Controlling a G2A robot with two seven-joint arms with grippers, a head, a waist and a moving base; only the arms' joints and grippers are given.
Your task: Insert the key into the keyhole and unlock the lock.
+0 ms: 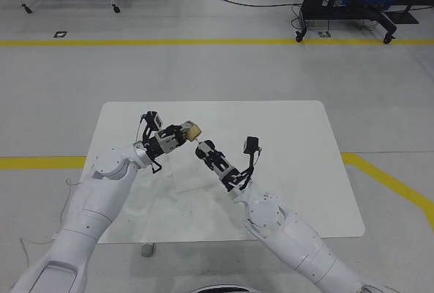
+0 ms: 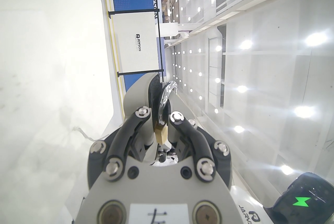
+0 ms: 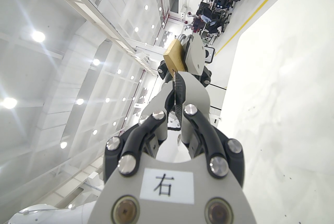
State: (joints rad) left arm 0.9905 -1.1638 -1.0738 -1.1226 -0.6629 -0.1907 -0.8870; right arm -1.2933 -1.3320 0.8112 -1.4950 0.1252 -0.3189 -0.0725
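Note:
A brass padlock (image 1: pixel 192 131) hangs above the white table (image 1: pixel 304 132), held by my left gripper (image 1: pixel 181 134), which is shut on it. In the left wrist view the lock's silver shackle (image 2: pixel 167 94) and a corner of its brass body (image 2: pixel 161 134) show between the fingers. My right gripper (image 1: pixel 200 149) sits just below and right of the lock, shut on the key. In the right wrist view its tip (image 3: pixel 174 79) meets the underside of the brass lock (image 3: pixel 175 57); the key itself is mostly hidden between the pads.
The table's far edge and rounded corners lie beyond both arms. Yellow floor lines (image 1: pixel 392 183) run past the table. A wheeled cart (image 1: pixel 348 15) stands at the back right of the room.

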